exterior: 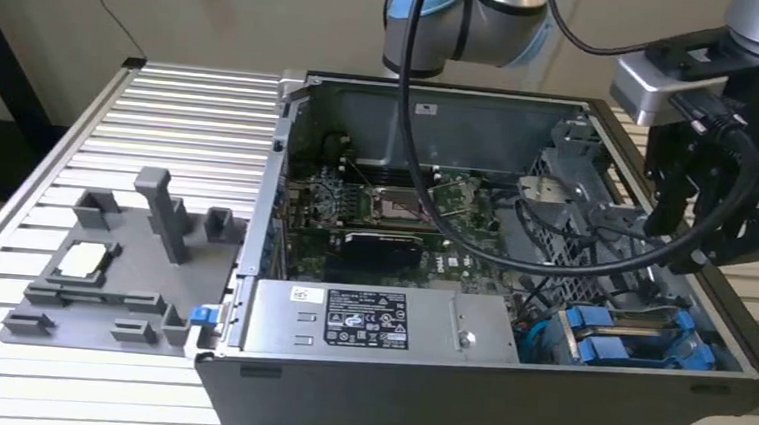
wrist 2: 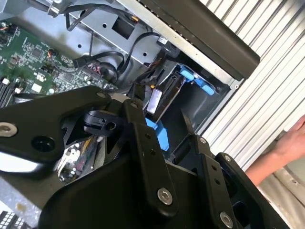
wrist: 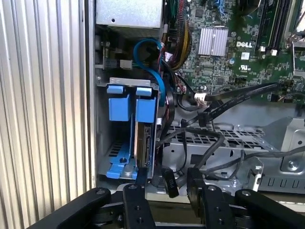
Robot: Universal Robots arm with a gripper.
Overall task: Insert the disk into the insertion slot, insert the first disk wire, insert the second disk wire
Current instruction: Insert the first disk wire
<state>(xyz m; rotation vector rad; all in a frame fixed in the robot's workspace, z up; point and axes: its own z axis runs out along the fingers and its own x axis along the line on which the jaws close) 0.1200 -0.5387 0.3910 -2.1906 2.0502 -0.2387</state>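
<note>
Big slatted table (exterior: 159, 107) is carrying an open case (exterior: 473, 405) lying on its side, with a grey fixture (exterior: 123, 255) sitting just beside it on the exterior view's left. Arm (exterior: 460, 18) is reaching in from the back and hanging over the case's end on the exterior view's right. That's where the bay (wrist: 101, 143) is sitting, in the near corner beside the power supply (exterior: 359, 321).

Gripper (wrist: 167, 191) is hovering right by the mouth of the bay, jaws standing well apart and not gripping anything. A black plug (wrist: 170, 183) on a wire is dangling in the gap between the fingers (wrist: 139, 191), and neither one is pressing on it as far as I can see.

Disk (wrist: 143, 143) is sitting on edge inside the bay in its blue carrier, next to another blue-fronted piece (wrist: 118, 102).

A hand (wrist 2: 290, 143) is resting out on the table in the second wrist view, well apart from the gripper.
</note>
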